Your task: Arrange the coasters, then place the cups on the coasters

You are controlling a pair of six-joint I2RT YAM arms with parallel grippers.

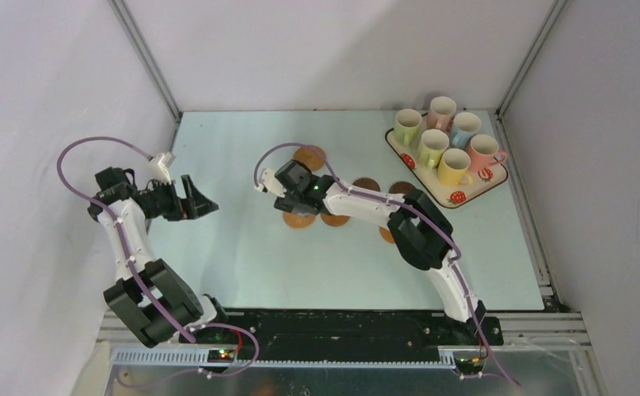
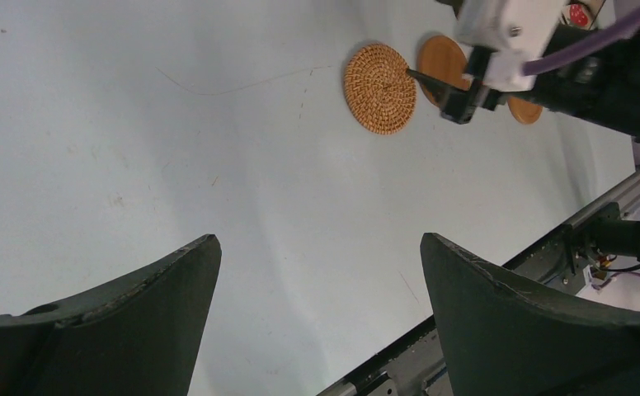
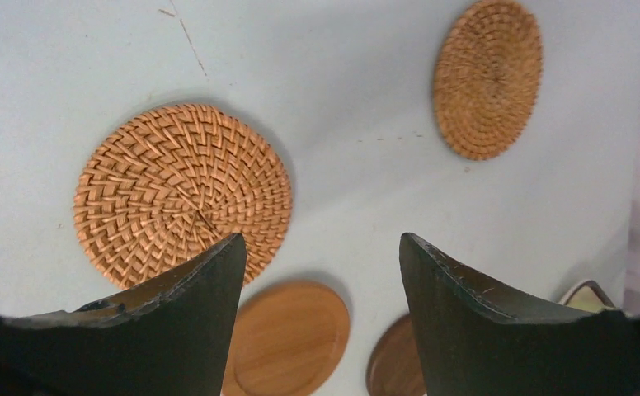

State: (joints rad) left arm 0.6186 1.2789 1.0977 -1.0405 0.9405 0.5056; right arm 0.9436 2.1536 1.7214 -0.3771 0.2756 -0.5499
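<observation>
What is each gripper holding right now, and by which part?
Nothing is held. The left gripper is open and empty. The right gripper is open next to the round woven orange-tan coaster, and grips nothing.

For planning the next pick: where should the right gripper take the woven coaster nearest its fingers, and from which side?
Probably its rim, from above: the woven coaster lies flat and thin, so only the edge offers a hold. Take the side away from the smooth coaster close beside it.
</observation>
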